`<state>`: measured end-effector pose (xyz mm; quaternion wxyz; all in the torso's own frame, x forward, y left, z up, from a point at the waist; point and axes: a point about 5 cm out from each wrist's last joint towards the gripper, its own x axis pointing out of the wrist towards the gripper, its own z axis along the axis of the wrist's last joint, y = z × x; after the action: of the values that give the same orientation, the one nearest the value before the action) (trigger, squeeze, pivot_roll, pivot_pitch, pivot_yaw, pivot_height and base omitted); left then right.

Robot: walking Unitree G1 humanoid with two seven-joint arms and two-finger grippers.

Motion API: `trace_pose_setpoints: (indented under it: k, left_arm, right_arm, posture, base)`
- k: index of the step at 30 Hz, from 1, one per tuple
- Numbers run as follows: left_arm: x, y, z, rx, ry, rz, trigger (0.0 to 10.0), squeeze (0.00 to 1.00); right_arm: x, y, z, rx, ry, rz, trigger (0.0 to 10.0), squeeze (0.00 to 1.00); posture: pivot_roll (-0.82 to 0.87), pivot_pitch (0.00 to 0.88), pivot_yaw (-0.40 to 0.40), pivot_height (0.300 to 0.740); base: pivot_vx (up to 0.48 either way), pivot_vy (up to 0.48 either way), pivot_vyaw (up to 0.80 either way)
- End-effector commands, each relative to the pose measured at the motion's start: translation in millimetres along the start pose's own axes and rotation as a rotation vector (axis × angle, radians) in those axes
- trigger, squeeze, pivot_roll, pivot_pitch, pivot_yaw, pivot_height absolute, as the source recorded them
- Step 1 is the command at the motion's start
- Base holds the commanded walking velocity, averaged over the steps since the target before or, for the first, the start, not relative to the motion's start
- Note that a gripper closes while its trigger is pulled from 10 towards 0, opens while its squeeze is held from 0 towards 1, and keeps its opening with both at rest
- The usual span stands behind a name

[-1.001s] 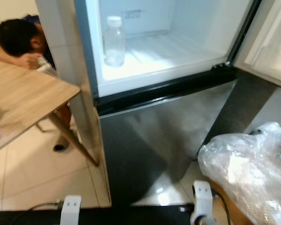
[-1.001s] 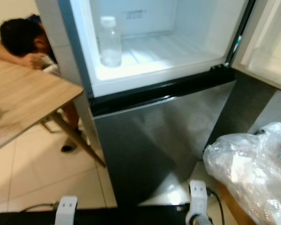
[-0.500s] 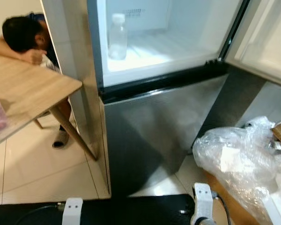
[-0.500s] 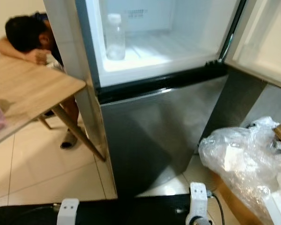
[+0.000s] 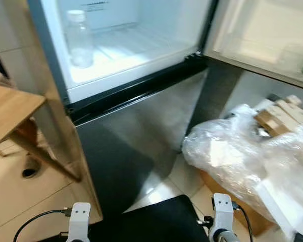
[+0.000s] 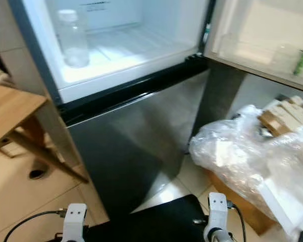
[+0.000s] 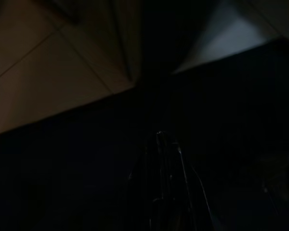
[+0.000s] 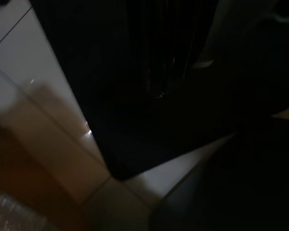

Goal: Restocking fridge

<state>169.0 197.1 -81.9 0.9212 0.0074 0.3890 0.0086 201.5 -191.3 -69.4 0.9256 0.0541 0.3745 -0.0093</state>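
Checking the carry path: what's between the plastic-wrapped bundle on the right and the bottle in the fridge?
In the left eye view, the bottle and bundle are separated by bare fridge shelf, the black sill and the steel lower door; nothing stands between.

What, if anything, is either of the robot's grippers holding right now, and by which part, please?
Nothing appears to be held. Both arms are moving in dark wrist views: the left gripper and the right gripper show no object. The bottle stands untouched in the fridge.

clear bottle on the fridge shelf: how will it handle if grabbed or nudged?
The bottle looks like thin clear plastic with a white cap, so probably light and somewhat squeezable. It stands upright, tall and narrow, on the shelf, so a sideways nudge would likely tip it, and it could then roll. Its fill level is unclear, so weight is uncertain.
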Motion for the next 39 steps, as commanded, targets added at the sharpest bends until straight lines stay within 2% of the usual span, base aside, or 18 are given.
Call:
trace_pose_setpoints:
  k: [1,11,24,34,39]
  left_arm:
    - [0.1,-3.8,-1,0.037,0.003,-0.028,10.0,0.0]
    - [2.0,-11.0,2,0.077,0.009,-0.062,10.0,0.0]
    - [3.9,-8.4,5,0.081,0.015,-0.059,10.0,0.0]
    - [5.6,-9.3,10,0.094,0.008,-0.073,10.0,0.0]
    - [5.9,-10.5,11,0.102,0.005,-0.083,10.0,0.0]
  right_arm:
    - [-1.3,-4.0,-3,0.004,0.013,-0.014,10.0,0.0]
    - [-2.6,-10.9,-3,0.042,0.004,-0.052,10.0,0.0]
    - [-6.4,-17.2,-10,0.141,-0.007,-0.119,10.0,0.0]
    - [-8.3,-19.4,-14,0.165,-0.006,-0.146,10.0,0.0]
    - [-10.1,-23.1,-17,0.179,0.001,-0.165,10.0,0.0]
  posture:
    - [-0.11,0.061,-0.009,0.74]
    - [-0.12,0.061,0.0,0.74]
    - [-0.13,0.058,0.043,0.74]
    - [-0.15,0.063,0.067,0.74]
    - [-0.16,0.067,0.078,0.74]
  base:
    - [0.0,0.0,-0.8]
    - [0.0,0.0,-0.8]
    - [0.0,0.0,-0.8]
    - [0.0,0.0,-0.8]
    - [0.0,0.0,-0.1]
